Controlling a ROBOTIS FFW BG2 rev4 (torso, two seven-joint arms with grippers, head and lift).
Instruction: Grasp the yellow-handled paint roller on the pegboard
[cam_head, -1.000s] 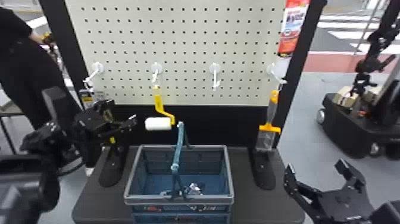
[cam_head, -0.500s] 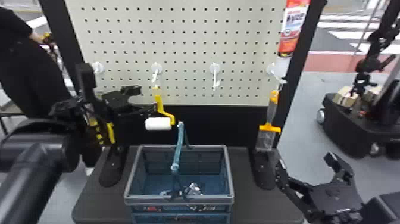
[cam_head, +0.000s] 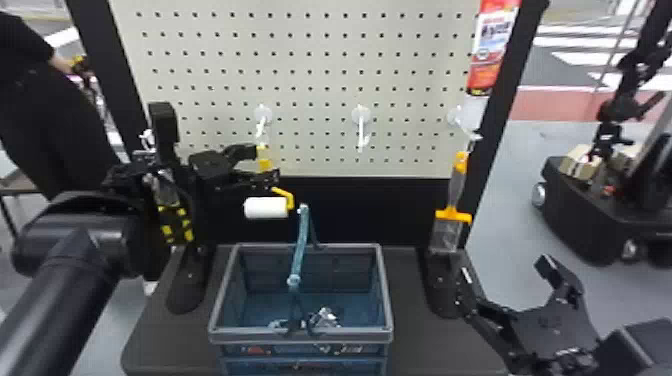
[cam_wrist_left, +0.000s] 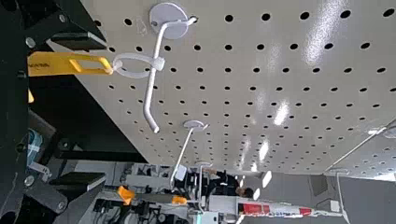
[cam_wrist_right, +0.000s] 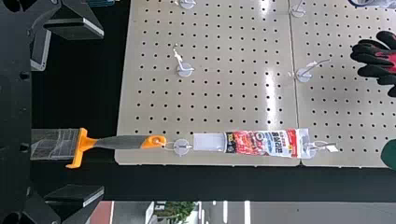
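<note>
Two black fingers of the left gripper (cam_head: 265, 162) stand spread apart on either side of the yellow handle (cam_wrist_left: 70, 64), closed on nothing yet, up against the pegboard (cam_head: 310, 75) at about eleven o'clock from the blue basket (cam_head: 220, 295). The paint roller (cam_head: 266, 207) hangs from a white hook (cam_wrist_left: 154, 88) by a thin white loop (cam_wrist_left: 135, 65), with its white sleeve dangling just below the fingers and above the basket's far left corner. From the wrist camera the handle looks off centre in the gap, much nearer one finger than the other. My worry is that closing from here lets that finger touch first and nudge the handle aside. Since the roller hangs freely on the loop, it could swing or twist out of the pinch instead of being clamped squarely. A grip that lands close to the loop end might also be shallow and slip. Pulling away without lifting the loop clear of the hook's upturned tip could snag it, or jerk the roller loose so that it drops towards the basket. The right gripper (cam_head: 510, 287) waits with its fingers wide apart down at four o'clock from the basket, well away from the roller.
</note>
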